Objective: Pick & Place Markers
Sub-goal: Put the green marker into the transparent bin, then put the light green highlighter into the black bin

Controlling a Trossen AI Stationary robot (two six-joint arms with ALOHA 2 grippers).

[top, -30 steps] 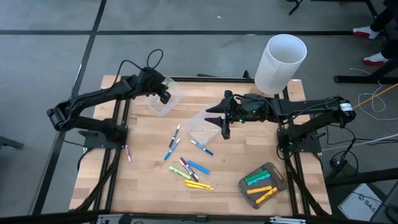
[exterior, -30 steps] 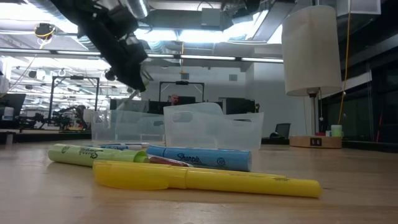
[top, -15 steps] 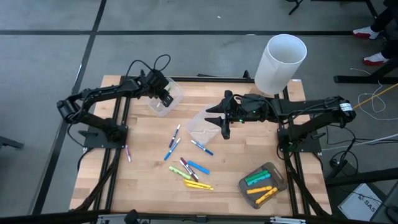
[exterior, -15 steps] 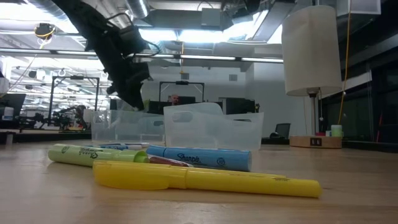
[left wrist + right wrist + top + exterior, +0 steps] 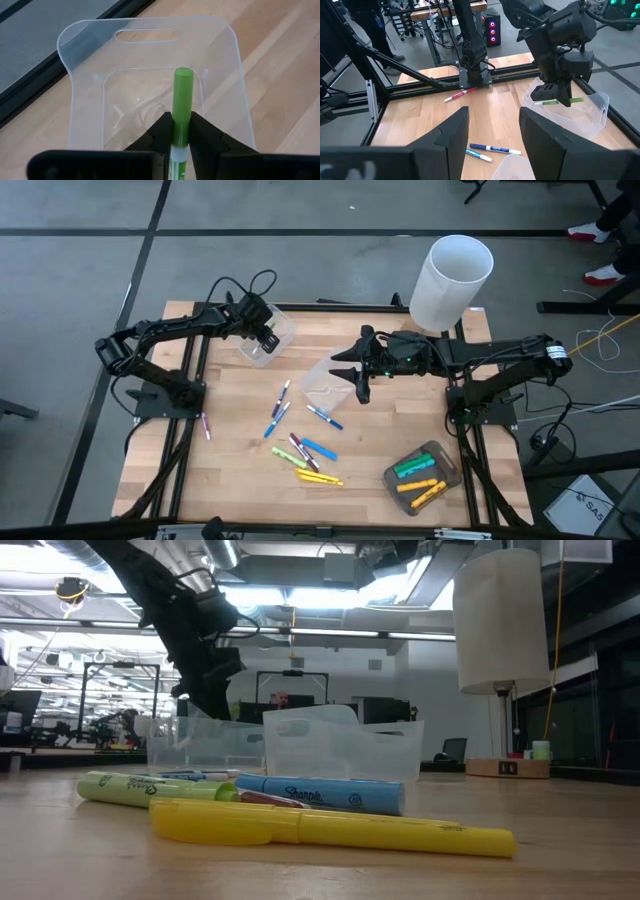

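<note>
My left gripper (image 5: 182, 117) is at the far left of the table, shut on a green marker (image 5: 183, 95) above a clear tub (image 5: 150, 22). The right wrist view shows the same gripper (image 5: 551, 95) and marker (image 5: 572, 100) over that tub (image 5: 592, 117). My right gripper (image 5: 357, 380) hangs open over a second clear tub (image 5: 320, 388) at mid-table, with nothing between its fingers. Several markers (image 5: 305, 452) lie flat on the wood nearer the front. Closest in the low view is a yellow one (image 5: 330, 825). My left gripper pinches the green marker's barrel (image 5: 182, 131) between its two fingers, close to the white label end. The fingers slant down from the table's left. The marker's green end (image 5: 183, 75) sticks out past the fingertips, roughly level and lifted clear over the tub's floor.
A tall white cylinder (image 5: 450, 280) stands at the far right. A grey tray (image 5: 432, 450) with green and yellow markers sits front right. A pink marker (image 5: 206, 426) lies by the left arm's base. Bare wood shows at the front left.
My left gripper has sunk toward the clear tub and tipped further down, carrying the green marker with it. My right arm has kept still.
</note>
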